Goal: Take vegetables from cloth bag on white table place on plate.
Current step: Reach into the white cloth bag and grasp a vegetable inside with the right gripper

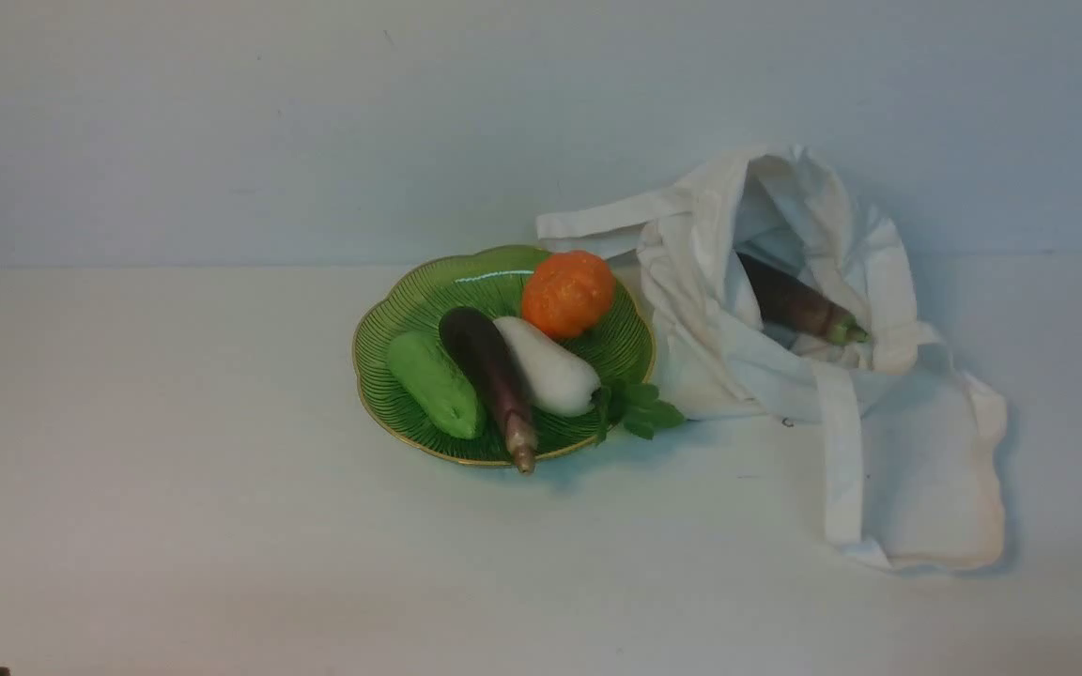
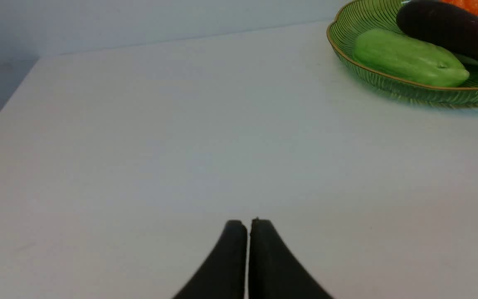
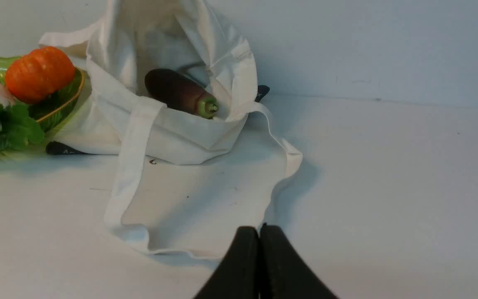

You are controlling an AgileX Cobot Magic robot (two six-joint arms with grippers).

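The thick eggplant [image 1: 795, 302], dark purple-brown with a green stem end, lies inside the open mouth of the cloth bag [image 1: 719, 366], stem pointing toward the robot's right; its far end is hidden by the fabric. The bag slumps on the white desk [image 1: 175, 469] just to the right of the plate [image 1: 466, 280], its cloth touching or nearly touching the plate's rim. One flat strap [image 1: 597, 221] runs behind the plate and the other strap [image 1: 837, 451] lies in a loop on the desk in front of the bag. The green ribbed plate with its gold edge carries four items: a green gourd [image 1: 435, 383] on the left, a slim purple eggplant [image 1: 489, 371] beside it with its tan tip past the near rim, a white radish [image 1: 548, 376] whose leaves [image 1: 640, 408] spill over the rim toward the bag, and an orange pumpkin [image 1: 567, 293] at the back. In the left wrist view the left tool [image 2: 248, 226] has its two dark fingers pressed together with nothing between them, over bare desk well apart from the plate. In the right wrist view the right tool [image 3: 259, 232] is likewise pinched closed and empty, its tips near the bag's looped strap, with the thick eggplant visible beyond in the bag's opening.
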